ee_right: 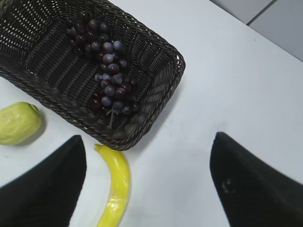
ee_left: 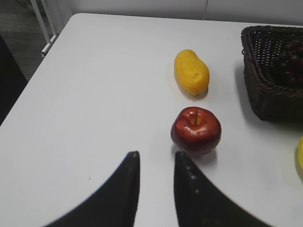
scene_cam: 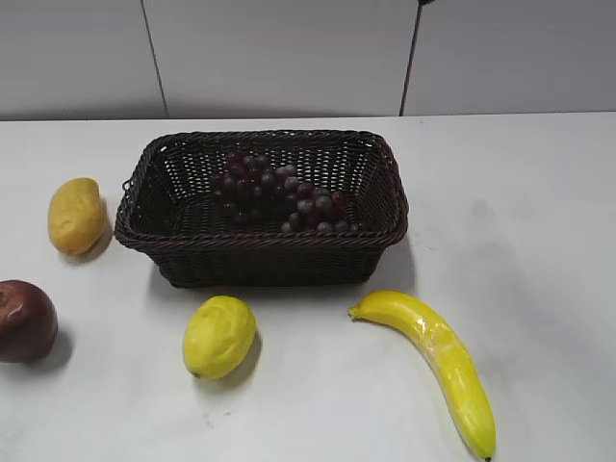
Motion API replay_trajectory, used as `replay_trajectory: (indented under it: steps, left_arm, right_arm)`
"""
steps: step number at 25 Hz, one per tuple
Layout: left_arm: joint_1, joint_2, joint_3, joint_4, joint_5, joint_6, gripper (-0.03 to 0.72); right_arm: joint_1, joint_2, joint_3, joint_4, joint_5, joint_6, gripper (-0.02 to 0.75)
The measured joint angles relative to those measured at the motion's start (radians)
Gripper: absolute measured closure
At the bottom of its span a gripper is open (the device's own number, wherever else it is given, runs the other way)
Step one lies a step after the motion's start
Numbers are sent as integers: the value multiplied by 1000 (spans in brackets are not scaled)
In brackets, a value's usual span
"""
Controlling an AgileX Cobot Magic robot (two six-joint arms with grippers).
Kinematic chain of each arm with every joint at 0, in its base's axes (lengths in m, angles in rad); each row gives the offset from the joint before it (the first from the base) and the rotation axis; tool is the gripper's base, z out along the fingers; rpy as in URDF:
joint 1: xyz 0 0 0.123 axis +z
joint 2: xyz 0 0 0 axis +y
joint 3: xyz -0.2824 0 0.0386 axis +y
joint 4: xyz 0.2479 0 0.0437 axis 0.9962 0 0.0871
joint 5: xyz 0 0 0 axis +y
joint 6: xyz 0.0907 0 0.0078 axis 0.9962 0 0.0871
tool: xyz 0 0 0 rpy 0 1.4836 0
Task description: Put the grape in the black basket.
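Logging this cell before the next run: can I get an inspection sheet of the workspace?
Surface: white table, bare between items.
Job's things: grapes lying inside the basket; they sit toward its right half.
Clutter: mango left of basket; apple at the left edge; lemon and banana in front.
Grippers: left gripper narrowly open, empty, near the apple; right gripper wide open, empty, above the basket's corner.
Cables: nothing seen.
Surroundings: pale panelled wall behind.
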Motion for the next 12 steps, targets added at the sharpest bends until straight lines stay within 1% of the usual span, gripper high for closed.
replay_trajectory:
  steps: [5,9,12]
  left_arm:
    - [0,0,0,0,0,0,460]
    - [0,0,0,0,0,0,460]
    - [0,0,0,0,0,0,460]
  right_arm:
    - [0,-145,173,-21,0,45,123]
    - [0,-284,387,-79,1,124,126]
    - [0,-393,533,-97,2,174,131]
